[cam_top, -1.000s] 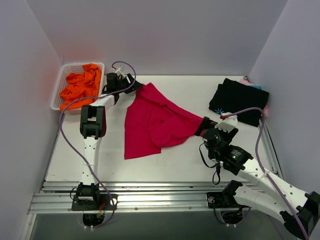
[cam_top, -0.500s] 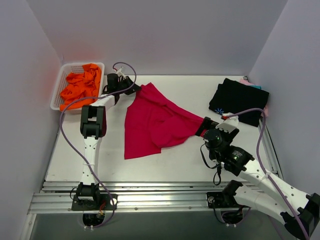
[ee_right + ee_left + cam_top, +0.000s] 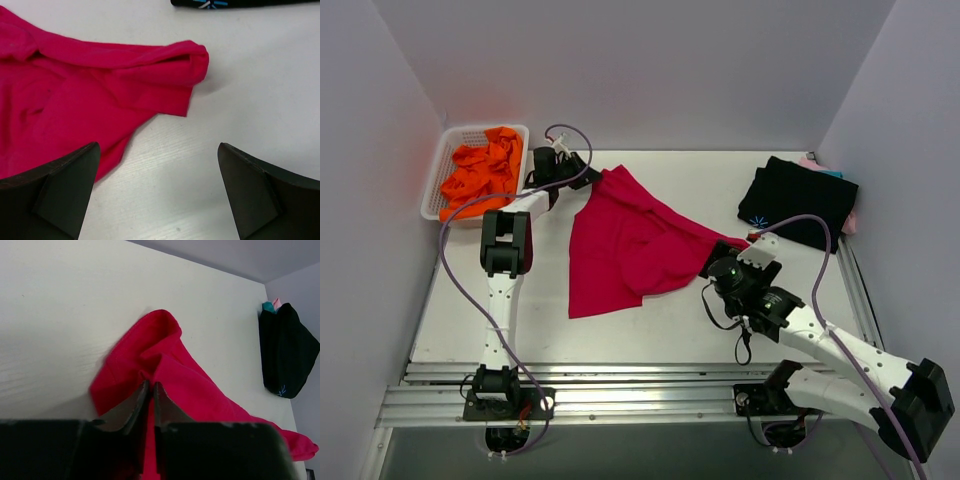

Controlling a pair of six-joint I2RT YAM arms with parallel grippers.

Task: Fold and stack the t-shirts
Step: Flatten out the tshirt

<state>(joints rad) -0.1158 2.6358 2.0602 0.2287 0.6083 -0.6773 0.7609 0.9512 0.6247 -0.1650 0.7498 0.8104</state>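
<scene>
Top view overhead, wide — wrist views close, low; all share red t-shirt point(image 3: 625, 250).

basket point(image 3: 437, 170) far-left | spread t-shirt point(image 3: 620, 250) centre | folded t-shirts point(image 3: 800, 200) far-right

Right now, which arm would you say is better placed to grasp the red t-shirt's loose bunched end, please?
Probably the right: the right gripper is open beside that end of the red t-shirt, while the left gripper is shut on its far corner.

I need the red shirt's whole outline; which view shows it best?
Top external: the red shirt shows nearly entire. Left wrist shows only the part pinched by the left gripper and the shirt's upper edge; right wrist only its bunched end.
</scene>
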